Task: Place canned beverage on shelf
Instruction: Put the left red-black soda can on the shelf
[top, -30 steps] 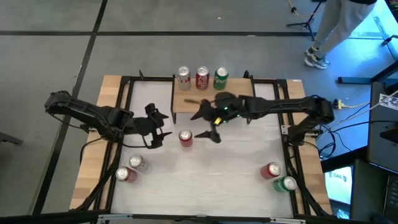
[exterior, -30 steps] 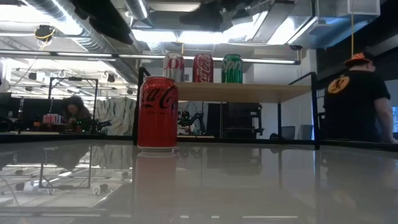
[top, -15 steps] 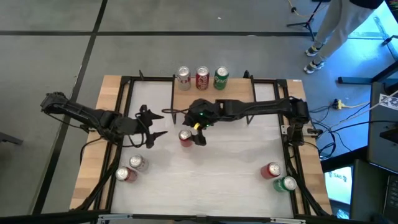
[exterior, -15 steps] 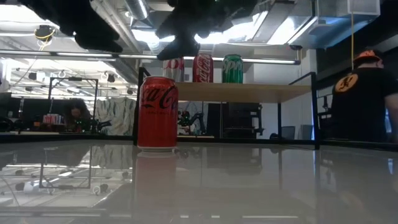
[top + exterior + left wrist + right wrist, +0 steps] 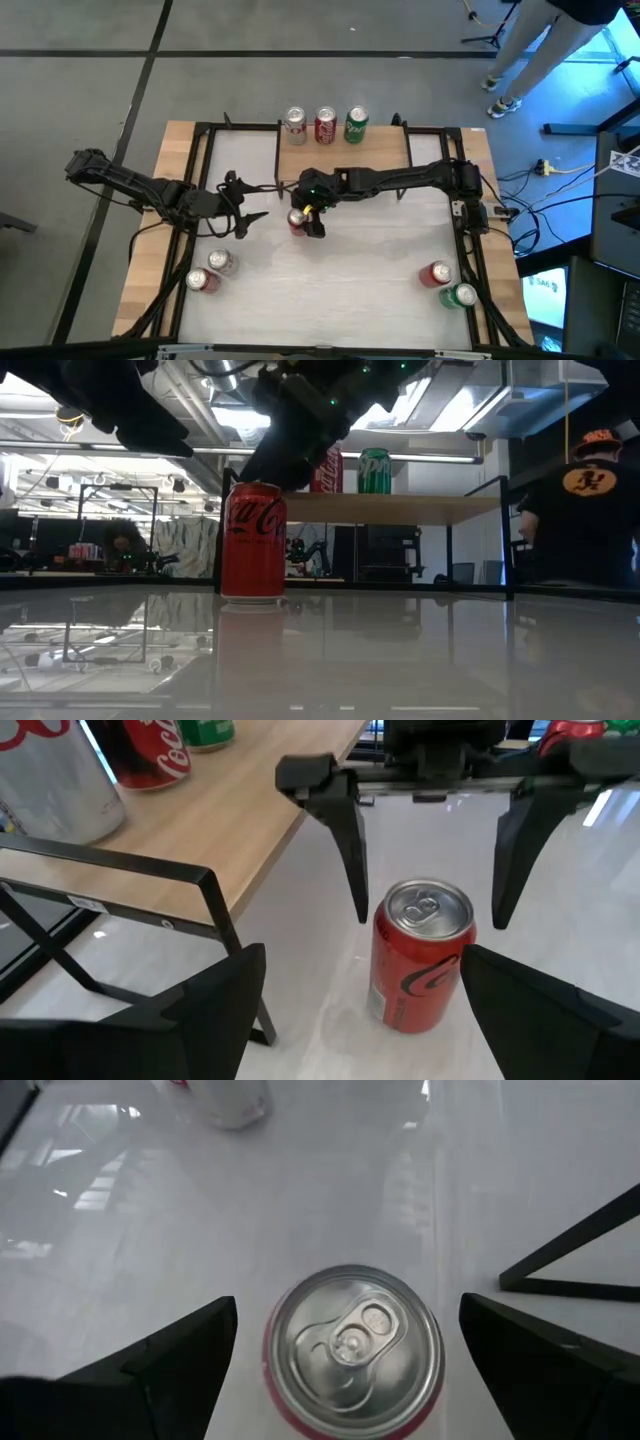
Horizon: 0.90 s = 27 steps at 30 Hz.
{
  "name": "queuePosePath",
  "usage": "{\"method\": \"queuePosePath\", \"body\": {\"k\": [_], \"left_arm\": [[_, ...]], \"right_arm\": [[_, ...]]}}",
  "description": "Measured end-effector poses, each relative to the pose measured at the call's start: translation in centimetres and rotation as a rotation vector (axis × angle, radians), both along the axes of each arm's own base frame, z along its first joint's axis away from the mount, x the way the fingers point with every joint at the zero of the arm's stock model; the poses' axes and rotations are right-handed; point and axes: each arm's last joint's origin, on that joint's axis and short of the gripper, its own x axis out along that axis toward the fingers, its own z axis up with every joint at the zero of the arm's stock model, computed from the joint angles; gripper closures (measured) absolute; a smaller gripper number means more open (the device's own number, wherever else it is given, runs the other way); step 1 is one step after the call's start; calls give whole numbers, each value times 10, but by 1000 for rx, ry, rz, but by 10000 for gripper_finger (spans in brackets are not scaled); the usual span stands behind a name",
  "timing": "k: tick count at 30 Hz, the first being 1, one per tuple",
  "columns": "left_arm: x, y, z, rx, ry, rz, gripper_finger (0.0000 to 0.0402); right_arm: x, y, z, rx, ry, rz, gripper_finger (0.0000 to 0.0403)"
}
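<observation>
Cans stood in several spots: a red can (image 5: 298,220) upright on the white tabletop (image 5: 360,290), just in front of the shelf (image 5: 375,160), and three more lined up on the shelf's far edge, a silver can (image 5: 294,125), a red shelf can (image 5: 325,125) and a green can (image 5: 355,125). The right hand (image 5: 308,215) hung directly over the red can, released, its two fingers (image 5: 165,1355) spread wide on either side of the can's silver lid without touching it; the right wrist view looked straight down on the lid and pull tab. In the left wrist view those same fingers reached down past the rim on both sides, with a gap between each and the can wall. The red can sat on the tabletop, not lifted

The left hand (image 5: 243,205) waited near the red can on its left side, higher than it, also released and holding nothing, its fingers (image 5: 200,1010) apart and pointed toward the can. In the low view the red can stood in front of the shelf's left end, with the dark arms overhead

Two cans, one silver and one red, sat together at the tabletop's near left corner (image 5: 210,270), and a red and a green one at the near right corner (image 5: 448,283). A person in a dark shirt (image 5: 585,500) stood beyond the tabletop to the right in the low view
</observation>
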Motion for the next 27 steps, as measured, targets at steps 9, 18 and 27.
{"method": "queuePosePath", "body": {"k": [9,18,27], "left_arm": [[0,0,0,2,-2,-1,76],[0,0,0,2,-1,-2,76],[0,0,0,4,-1,0,76]], "right_arm": [[2,0,-8,-4,22,-4,27],[-2,8,-18,-43,56,-18,27],[1,12,-17,-70,17,-32,36]]}}
